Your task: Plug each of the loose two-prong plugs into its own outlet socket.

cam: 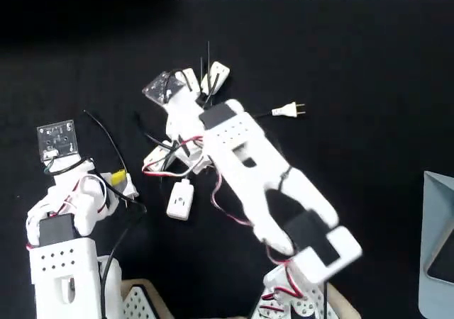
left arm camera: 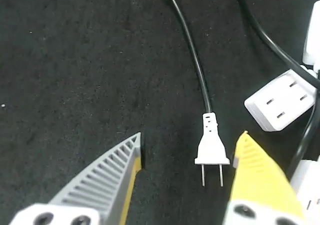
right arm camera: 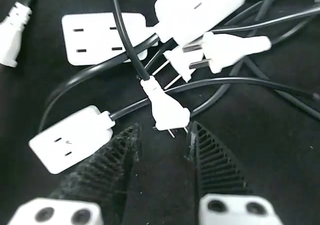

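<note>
Left wrist view is showing the left gripper (left arm camera: pixel 191 135) gaping wide and empty, a white plug (left arm camera: pixel 212 145) lying between its fingers. The right gripper (right arm camera: pixel 164 126) is hanging open and empty over a second plug (right arm camera: pixel 167 112). A third plug (cam: pixel 287 109) is lying at its three o'clock.

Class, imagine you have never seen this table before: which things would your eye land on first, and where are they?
First, the tangle of white sockets and black cords mid-table, where the open right gripper hangs over a white plug. Then the left gripper, one finger yellow, open on either side of a lone plug lying flat on the black cloth.
</note>
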